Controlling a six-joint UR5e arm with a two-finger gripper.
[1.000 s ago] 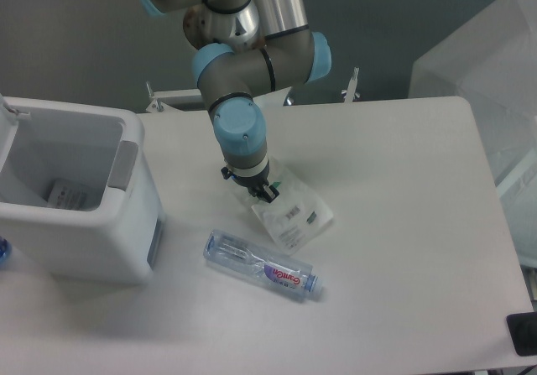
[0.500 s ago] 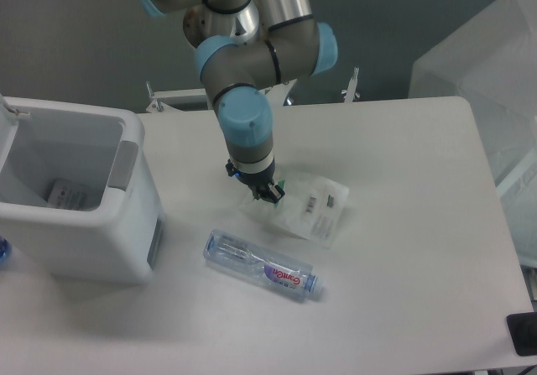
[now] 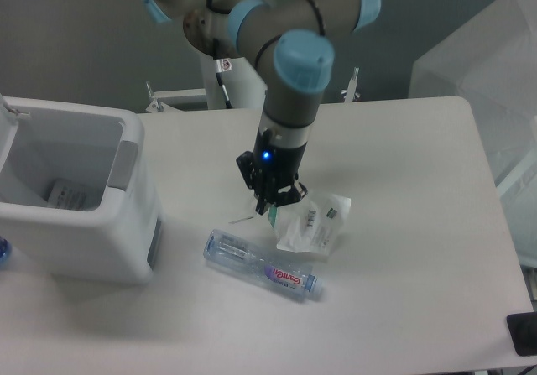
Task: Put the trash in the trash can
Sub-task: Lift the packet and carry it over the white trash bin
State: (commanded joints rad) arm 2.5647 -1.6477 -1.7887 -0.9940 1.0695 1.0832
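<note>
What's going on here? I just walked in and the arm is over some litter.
The arm is clearing trash into the trash can at the table's left. Its pincer is closed on one edge of the crumpled wrapper, which is lifted clear off the table. The plastic bottle lies on its side just in front, untouched. Something small and white already sits inside the can.
</note>
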